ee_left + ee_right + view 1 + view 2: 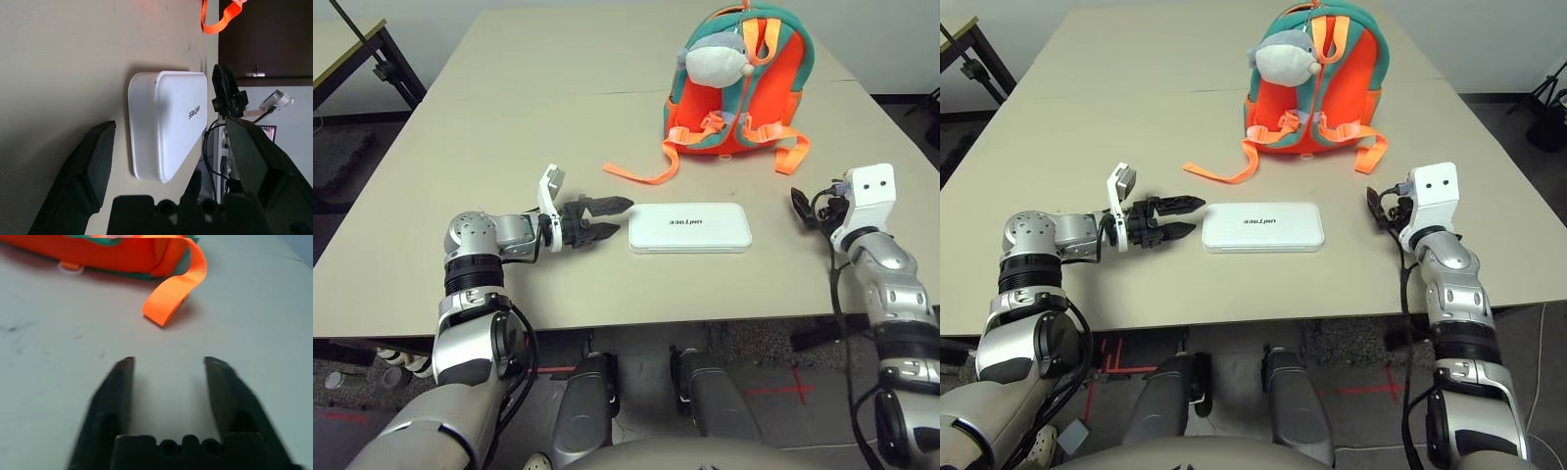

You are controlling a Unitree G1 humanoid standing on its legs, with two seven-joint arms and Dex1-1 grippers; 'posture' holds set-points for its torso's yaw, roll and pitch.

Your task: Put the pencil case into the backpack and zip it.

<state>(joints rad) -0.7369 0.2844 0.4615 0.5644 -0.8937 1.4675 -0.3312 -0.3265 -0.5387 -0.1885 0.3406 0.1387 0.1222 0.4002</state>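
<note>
Flat white hard pencil case (689, 228) lies on the table just in front of the orange-teal backpack (741, 83), left gripper (610, 217) spread beside its end, lined up to pinch, right gripper (168, 364) parted, empty, nearby.

The backpack (744, 93) is orange with teal trim and orange straps (641, 174); its plush shark (717, 57) is grey and white. The pencil case (689, 228) is white with dark lettering, on a beige table (509, 117).
</note>
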